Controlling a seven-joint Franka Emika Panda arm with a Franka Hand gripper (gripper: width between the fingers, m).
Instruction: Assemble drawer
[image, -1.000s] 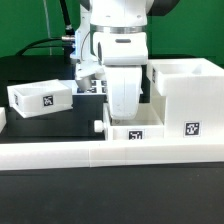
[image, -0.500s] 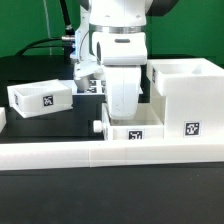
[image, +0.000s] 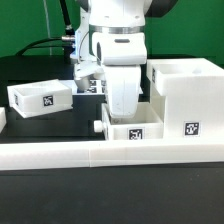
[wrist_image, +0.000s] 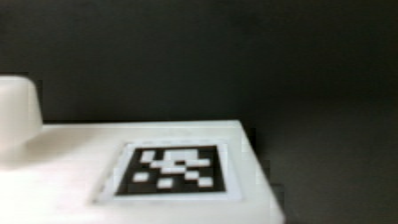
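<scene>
Arm (image: 118, 22) stood vertical; gripper (image: 122, 108) pointed straight down into front tray (image: 135, 133), fingertips hidden, spacing undetermined.

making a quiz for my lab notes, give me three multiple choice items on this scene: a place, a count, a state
1. In the exterior view, the large housing stands on which side of the arm? A left B right C behind it
2. How many small trays show there? A one B two C four
3. The tray on the left is: A lifted B on the housing C free on the table
1 B, it fills the view's right. 2 B, the left one and the middle tray below the arm. 3 C, nothing touches it.
</scene>
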